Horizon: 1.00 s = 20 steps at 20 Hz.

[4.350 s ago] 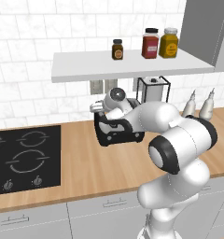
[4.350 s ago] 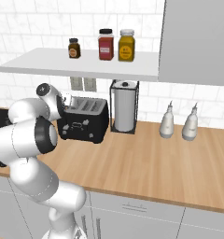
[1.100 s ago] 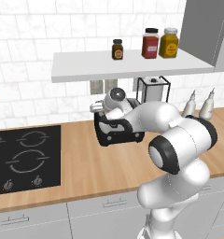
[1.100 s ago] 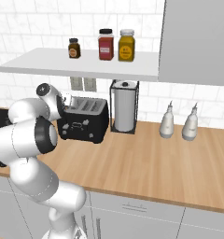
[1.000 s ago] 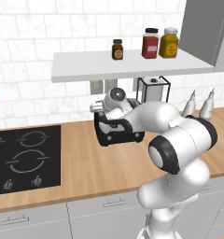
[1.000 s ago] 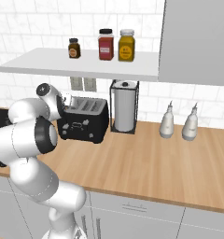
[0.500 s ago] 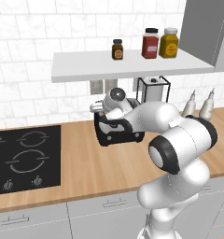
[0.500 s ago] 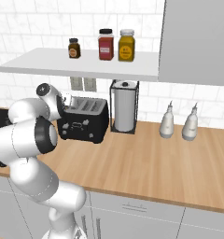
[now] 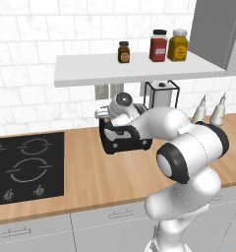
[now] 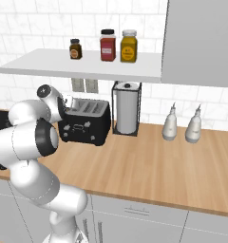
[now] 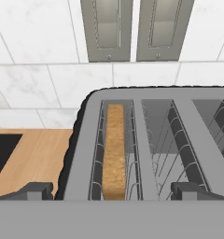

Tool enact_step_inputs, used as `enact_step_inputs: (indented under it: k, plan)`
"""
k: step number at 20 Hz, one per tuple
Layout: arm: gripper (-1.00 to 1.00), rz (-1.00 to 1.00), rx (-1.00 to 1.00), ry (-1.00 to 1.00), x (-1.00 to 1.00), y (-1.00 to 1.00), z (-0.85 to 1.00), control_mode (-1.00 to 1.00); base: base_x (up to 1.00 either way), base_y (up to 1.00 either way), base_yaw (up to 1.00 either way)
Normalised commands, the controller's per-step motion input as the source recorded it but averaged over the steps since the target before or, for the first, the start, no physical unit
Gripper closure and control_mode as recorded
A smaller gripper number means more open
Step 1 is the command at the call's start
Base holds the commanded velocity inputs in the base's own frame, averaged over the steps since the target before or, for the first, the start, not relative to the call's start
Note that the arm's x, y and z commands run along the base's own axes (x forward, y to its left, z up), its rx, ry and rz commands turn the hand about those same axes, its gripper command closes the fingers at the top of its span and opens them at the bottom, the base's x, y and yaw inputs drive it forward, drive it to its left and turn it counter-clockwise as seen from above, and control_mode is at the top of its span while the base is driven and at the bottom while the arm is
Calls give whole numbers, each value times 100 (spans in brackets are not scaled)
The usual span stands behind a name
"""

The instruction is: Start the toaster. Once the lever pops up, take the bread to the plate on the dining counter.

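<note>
Overhead, tool spread wide — holding nothing, bread in toaster slot.

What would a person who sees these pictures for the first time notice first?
The big white arm bends over the black toaster on the wooden wall counter, its jaws open above the slots. In the hand view, the bread stands in the leftmost slot. Three jars sit on the white shelf above.

wood counter, toaster, two bottles
</note>
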Motion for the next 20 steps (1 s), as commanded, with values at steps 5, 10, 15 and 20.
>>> enact_step_inputs:
  k: [5, 10, 15, 20]
  plan:
    - [-100, 0, 0, 0, 0, 0, 0, -100, 0, 0, 0]
    - [-100, 0, 0, 0, 0, 0, 0, -100, 0, 0, 0]
    - [-100, 0, 0, 0, 0, 0, 0, -100, 0, 0, 0]
    - [-100, 0, 0, 0, 0, 0, 0, -100, 0, 0, 0]
